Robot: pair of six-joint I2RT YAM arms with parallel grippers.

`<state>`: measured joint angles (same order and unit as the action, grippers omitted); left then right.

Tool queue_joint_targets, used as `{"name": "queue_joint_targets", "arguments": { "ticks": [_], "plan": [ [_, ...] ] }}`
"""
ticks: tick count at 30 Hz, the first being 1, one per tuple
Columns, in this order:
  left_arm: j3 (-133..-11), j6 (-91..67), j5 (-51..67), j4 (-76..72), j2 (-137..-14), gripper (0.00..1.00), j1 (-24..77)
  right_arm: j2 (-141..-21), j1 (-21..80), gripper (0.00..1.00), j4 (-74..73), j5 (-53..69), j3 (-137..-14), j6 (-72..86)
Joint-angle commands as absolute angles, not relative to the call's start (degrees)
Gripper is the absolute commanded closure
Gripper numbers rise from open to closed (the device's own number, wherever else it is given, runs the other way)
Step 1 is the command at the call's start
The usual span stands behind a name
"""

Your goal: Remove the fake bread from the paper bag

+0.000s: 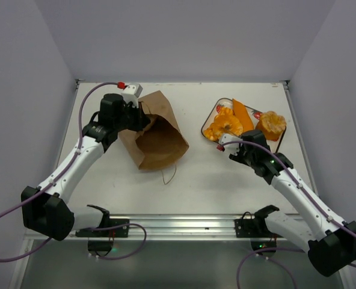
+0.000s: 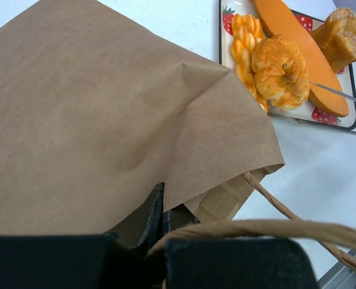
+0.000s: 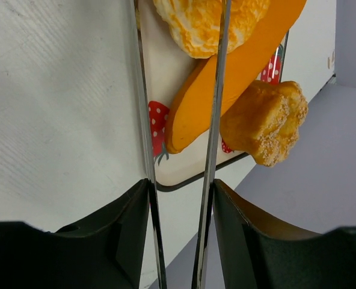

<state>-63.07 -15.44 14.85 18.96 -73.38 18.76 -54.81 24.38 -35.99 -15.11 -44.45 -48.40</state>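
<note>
The brown paper bag (image 1: 157,132) lies on its side at the left, mouth toward the arms. My left gripper (image 1: 143,117) is shut on its upper edge (image 2: 106,120), with a string handle (image 2: 268,227) crossing the fingers. The fake bread lies on the strawberry-print tray (image 1: 209,117): a ring loaf (image 2: 280,69), a baguette (image 2: 298,48), a braided piece (image 2: 244,42) and a knobbly roll (image 3: 265,123) at its edge. My right gripper (image 3: 179,192) is partly open around metal tongs (image 3: 217,90), whose spread arms reach over the tray beside the ring loaf (image 3: 202,21).
The tray (image 3: 190,168) sits near the table's far right edge, close to the grey wall. The bag's second handle loop (image 1: 169,174) trails on the white table in front of the bag. A metal rail (image 1: 184,224) runs along the near edge.
</note>
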Motion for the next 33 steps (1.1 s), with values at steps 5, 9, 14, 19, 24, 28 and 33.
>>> {"name": "queue_joint_targets", "arguments": {
  "ticks": [5, 9, 14, 19, 24, 28, 33],
  "plan": [
    [-62.7, -15.2, 16.0, 17.5, -71.9, 1.0, 18.3, -53.7, 24.4, 0.51, -36.6, -13.3, -46.6, -46.2],
    [-62.7, -15.0, 16.0, 17.7, -71.5, 1.0, 18.3, -52.6, 24.4, 0.51, -37.4, -12.1, -48.2, -45.1],
    [-62.9, -14.9, 16.1, 18.0, -71.2, 1.0, 18.3, -51.3, 24.4, 0.51, -38.6, -12.3, -51.3, -43.9],
    [-63.0, -14.9, 16.3, 18.1, -70.9, 1.0, 18.2, -50.6, 24.3, 0.51, -39.6, -11.7, -53.3, -43.1],
    [-63.1, -14.9, 16.6, 18.2, -70.8, 1.0, 18.2, -50.5, 24.3, 0.53, -39.8, -11.2, -53.5, -42.5],
    [-63.3, -14.9, 16.6, 18.4, -70.7, 1.0, 18.2, -50.3, 24.3, 0.55, -41.6, -8.6, -54.7, -41.2],
    [-63.4, -14.9, 16.9, 18.3, -70.7, 1.0, 18.2, -50.4, 24.3, 0.56, -43.2, -5.5, -55.2, -39.7]
  ]
}}
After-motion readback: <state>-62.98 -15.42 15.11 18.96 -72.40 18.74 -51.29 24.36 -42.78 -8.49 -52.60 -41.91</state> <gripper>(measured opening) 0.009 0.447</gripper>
